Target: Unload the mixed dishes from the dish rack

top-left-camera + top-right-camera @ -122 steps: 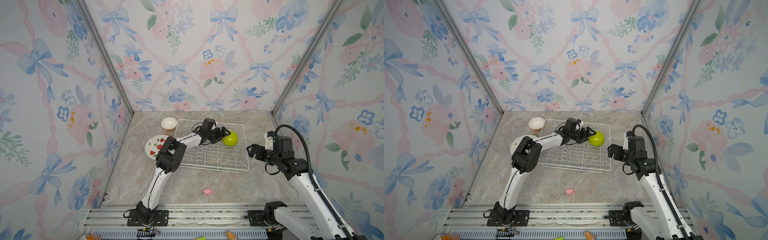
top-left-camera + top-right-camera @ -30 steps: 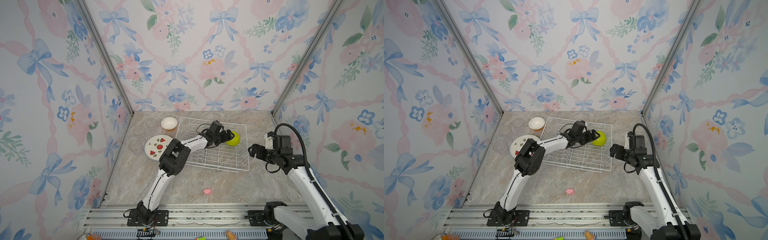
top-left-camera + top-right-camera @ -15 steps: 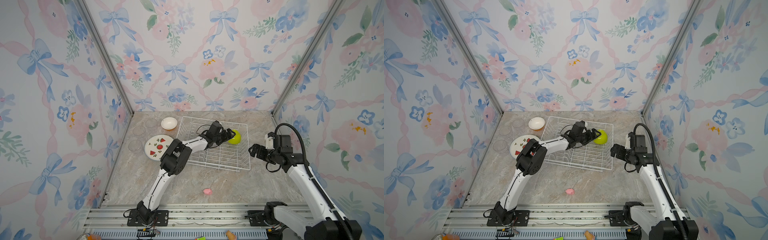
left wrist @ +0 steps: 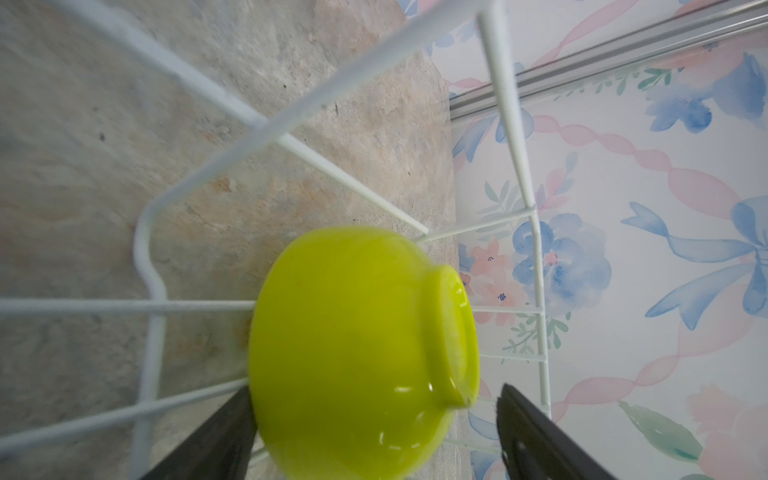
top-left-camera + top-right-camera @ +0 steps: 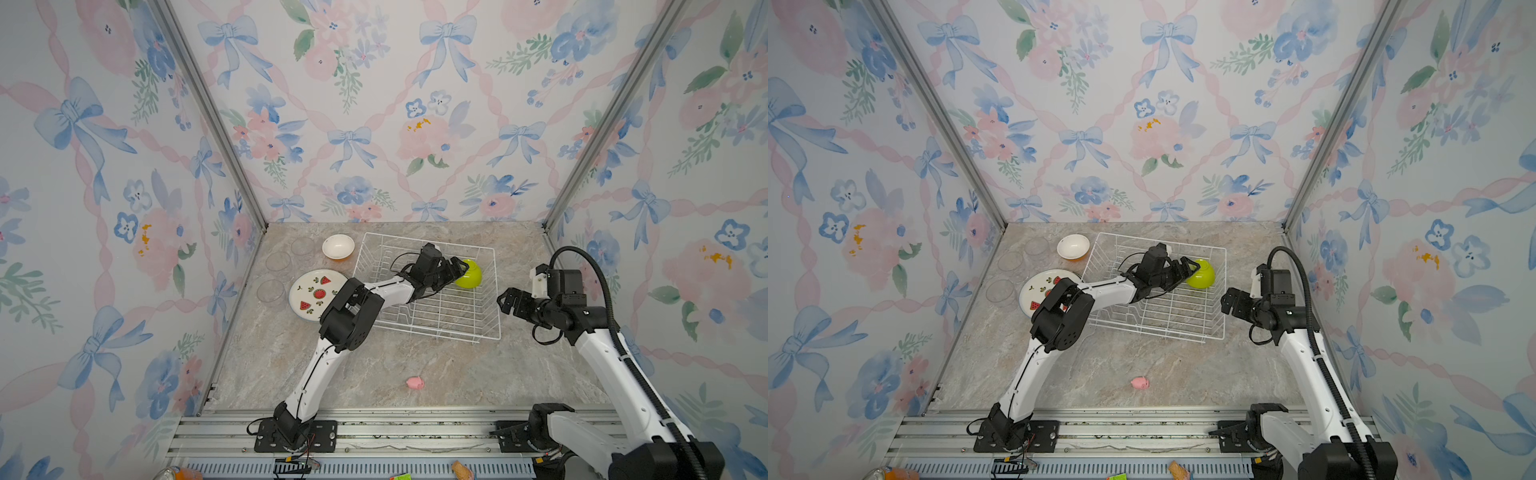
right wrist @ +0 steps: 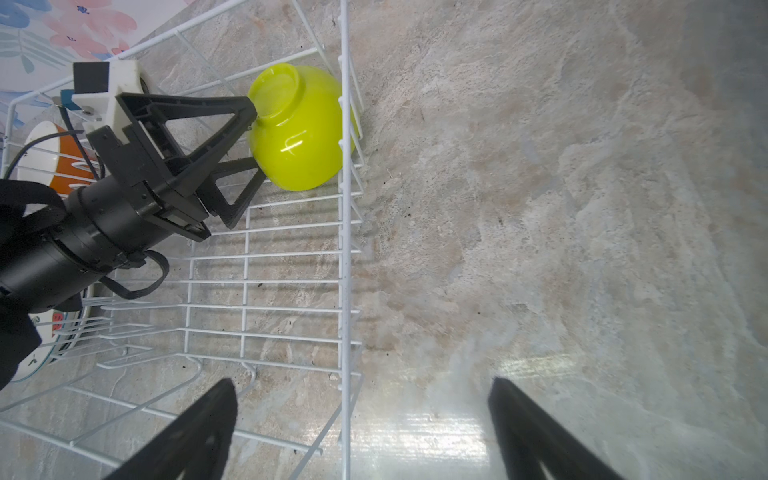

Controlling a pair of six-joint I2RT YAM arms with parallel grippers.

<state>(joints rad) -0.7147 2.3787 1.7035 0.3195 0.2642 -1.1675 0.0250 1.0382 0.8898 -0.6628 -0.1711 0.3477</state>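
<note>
Lime-green bowl (image 5: 468,274) lies tipped, foot showing, in the far right corner of the dish rack (image 6: 342,257), leaning against its side wires. The left gripper (image 5: 458,270) straddles it with jaws spread wide, not yet clamped. The right gripper (image 5: 505,301) hangs agape and empty just outside the rack. The bowl's glossy, rounded wall could squirt out from between closing fingers, or its rim could snag a wire on lifting.
</note>
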